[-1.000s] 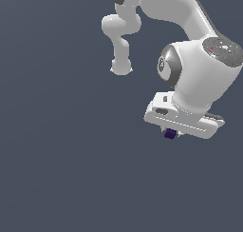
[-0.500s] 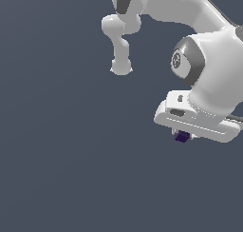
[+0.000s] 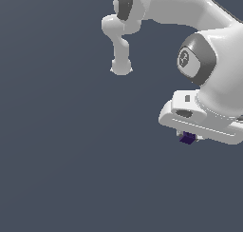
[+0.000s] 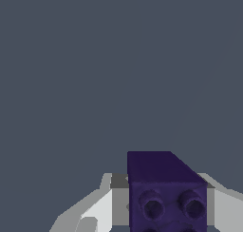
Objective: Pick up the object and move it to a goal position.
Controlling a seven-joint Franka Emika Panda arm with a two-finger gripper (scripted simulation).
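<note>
Exterior view shows the hand (image 3: 190, 137) at the right, closed on the small purple block (image 3: 188, 138).

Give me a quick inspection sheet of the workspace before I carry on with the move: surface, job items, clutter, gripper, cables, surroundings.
Surface: plain dark grey-blue field in both views; no edge, markings or goal marker seen.
Job's things: small dark purple block sits under the white hand; the wrist view shows round stud holes on its near face.
Clutter: nothing seen.
Gripper: the gripper is shut on the block, with pale fingers at its sides in the wrist view.
Cables: nothing seen.
Surroundings: the white arm enters from the top of the exterior view, and a rounded white part of it ends over the grey field. Nothing else seen.
</note>
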